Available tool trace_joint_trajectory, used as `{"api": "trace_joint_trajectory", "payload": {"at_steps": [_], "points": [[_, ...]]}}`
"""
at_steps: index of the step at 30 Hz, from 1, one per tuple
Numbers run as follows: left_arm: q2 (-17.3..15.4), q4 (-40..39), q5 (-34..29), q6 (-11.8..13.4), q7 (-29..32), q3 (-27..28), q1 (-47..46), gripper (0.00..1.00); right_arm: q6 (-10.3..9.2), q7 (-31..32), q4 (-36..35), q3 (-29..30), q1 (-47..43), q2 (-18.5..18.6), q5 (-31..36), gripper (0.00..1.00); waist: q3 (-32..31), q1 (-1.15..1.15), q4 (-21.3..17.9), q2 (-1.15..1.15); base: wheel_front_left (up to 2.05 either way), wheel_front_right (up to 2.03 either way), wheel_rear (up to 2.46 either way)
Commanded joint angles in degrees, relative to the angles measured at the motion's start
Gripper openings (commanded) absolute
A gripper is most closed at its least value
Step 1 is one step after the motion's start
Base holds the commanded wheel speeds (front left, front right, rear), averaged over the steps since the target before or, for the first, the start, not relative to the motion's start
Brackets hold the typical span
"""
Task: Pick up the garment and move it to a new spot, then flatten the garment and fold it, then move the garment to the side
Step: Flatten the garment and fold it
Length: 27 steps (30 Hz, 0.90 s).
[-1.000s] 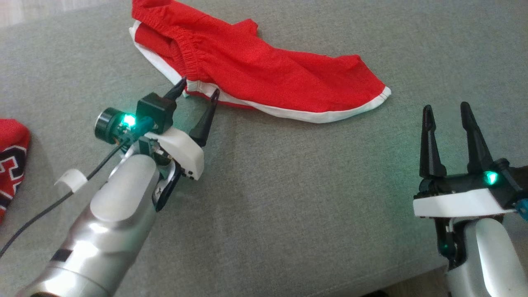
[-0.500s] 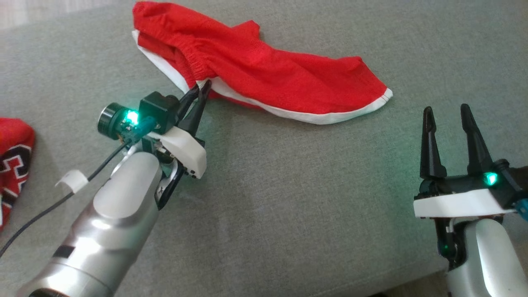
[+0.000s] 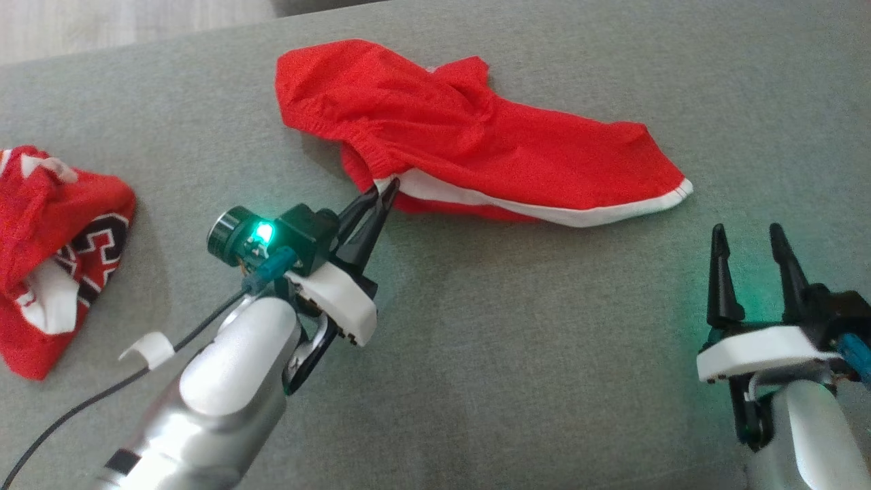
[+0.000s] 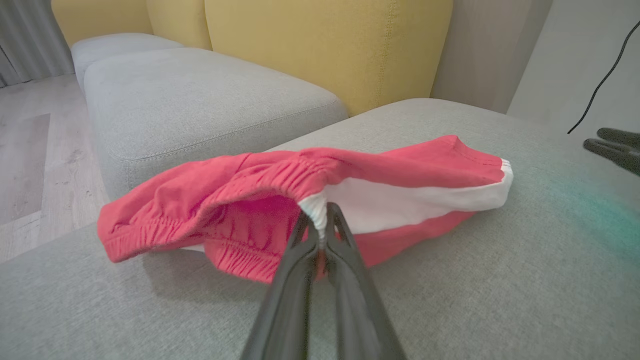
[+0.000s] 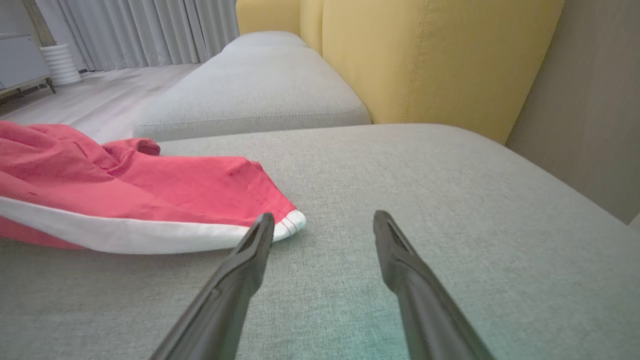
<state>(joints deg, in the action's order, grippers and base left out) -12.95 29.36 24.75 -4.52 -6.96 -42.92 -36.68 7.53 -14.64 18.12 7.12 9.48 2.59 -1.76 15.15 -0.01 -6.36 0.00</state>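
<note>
The red garment [image 3: 490, 150] lies toward the far edge of the grey cushion [image 3: 517, 354], and the hold on it is thin. The left gripper [image 3: 382, 189] is clamped on only a bit of white trim by the elastic waist, so a quick lift could let the fabric slip free or drag it bunched. Its long axis runs across the cushion, waist toward the far-left corner, hem toward the right edge. The right gripper [image 3: 747, 230] stands spread and empty by the near-right corner.
</note>
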Motion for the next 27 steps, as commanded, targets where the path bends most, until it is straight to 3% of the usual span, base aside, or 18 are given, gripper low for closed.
{"api": "trace_joint_trajectory", "payload": {"at_steps": [1,8,22,23,24,25,27], "points": [[-2.1,-3.4,0.1,0.5,0.6,1.3,-0.8,0.0,-0.04,-0.2,2.2,-0.4,3.7,0.3,0.7,1.0,-0.3,0.01,0.9,0.0,0.0,0.0,0.0],[-3.3,-7.9,-0.2,0.8,3.4,-0.4,0.7,0.0,-0.04,4.1,14.9,2.5,12.1,0.3,3.0,1.0,0.0,0.01,2.1,0.0,0.0,0.0,0.0],[-4.1,-11.3,-0.3,1.6,5.5,-1.6,0.7,0.0,-0.04,5.7,31.2,3.0,22.2,0.3,7.2,1.0,1.2,0.01,3.6,0.0,0.0,0.0,0.0],[-4.3,-11.3,-0.3,1.6,5.6,-1.6,0.7,0.0,-0.04,5.5,31.9,3.0,22.6,0.3,7.7,0.76,1.2,0.01,3.7,0.0,0.0,0.0,0.0],[-4.4,-11.4,-0.3,1.7,5.7,-1.7,0.7,0.0,-0.04,5.2,32.6,2.9,22.9,0.3,8.3,0.32,1.2,0.01,3.7,0.0,0.0,0.0,0.0],[-4.5,-11.4,-0.2,1.8,5.9,-1.7,0.8,0.0,-0.04,4.9,33.1,3.0,23.2,0.3,8.7,0.0,1.1,0.01,3.7,0.0,0.0,0.0,0.0],[-4.8,-11.2,0.0,1.9,6.3,-1.7,1.1,0.0,-0.04,4.0,34.1,2.8,23.8,0.3,8.3,0.0,0.5,0.01,3.6,0.0,0.0,0.0,0.0]]}}
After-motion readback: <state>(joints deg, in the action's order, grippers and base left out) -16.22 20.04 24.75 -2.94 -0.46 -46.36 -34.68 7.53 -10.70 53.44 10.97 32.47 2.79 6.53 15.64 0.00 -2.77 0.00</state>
